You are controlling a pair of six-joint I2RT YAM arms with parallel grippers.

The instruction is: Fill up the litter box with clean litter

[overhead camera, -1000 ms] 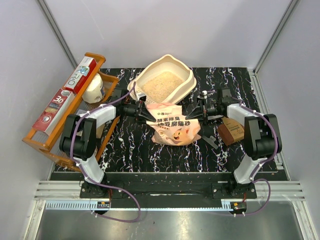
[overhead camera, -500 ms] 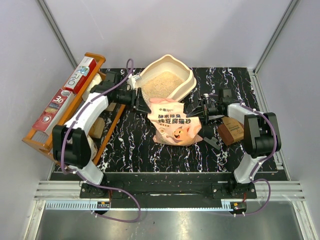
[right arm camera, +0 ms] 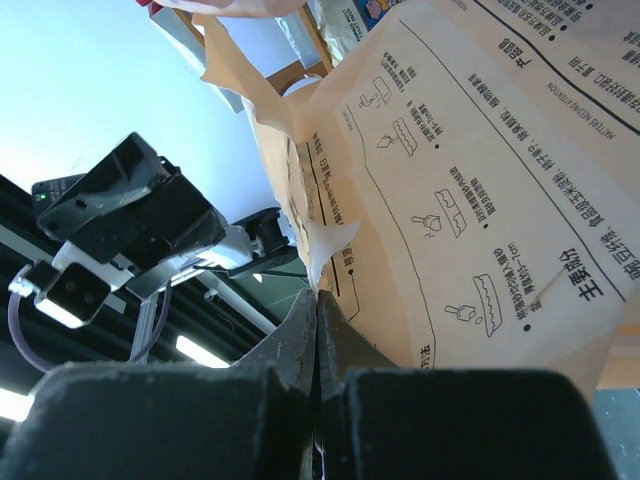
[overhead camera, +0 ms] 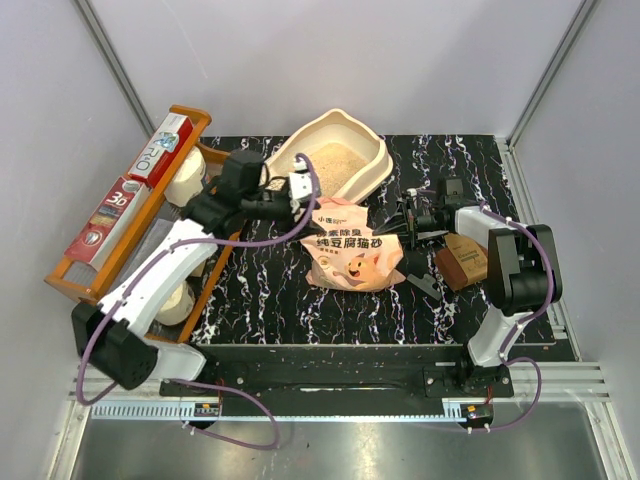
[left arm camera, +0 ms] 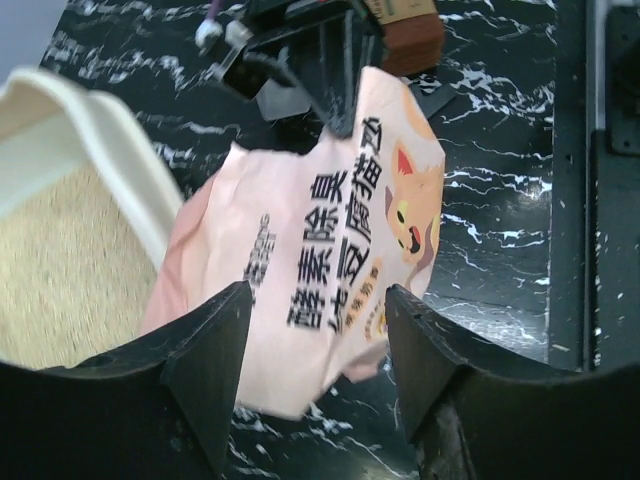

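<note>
The cream litter box (overhead camera: 372,165) stands at the back of the black marbled table, with pale clean litter (overhead camera: 328,166) lying in it. In front of it the pink cat-printed bag (overhead camera: 352,250) slumps on the table. My left gripper (overhead camera: 300,195) hovers open above the bag's left end, near the box's front rim, holding nothing. In the left wrist view the bag (left arm camera: 330,230) shows above and between the spread fingers (left arm camera: 205,350), with the litter (left arm camera: 60,260) at the left. My right gripper (overhead camera: 402,224) is shut on the bag's right edge (right arm camera: 470,180), pinching a corner at its tips (right arm camera: 318,292).
An orange wooden rack (overhead camera: 130,230) with foil boxes and a white jar fills the left side, close under my left arm. A brown box (overhead camera: 462,262) lies by my right arm. Grey walls close in the table's back and sides.
My left gripper has opened and let go of the bag, then risen. The bag has stayed in place on the table. The right gripper stays shut in place.
</note>
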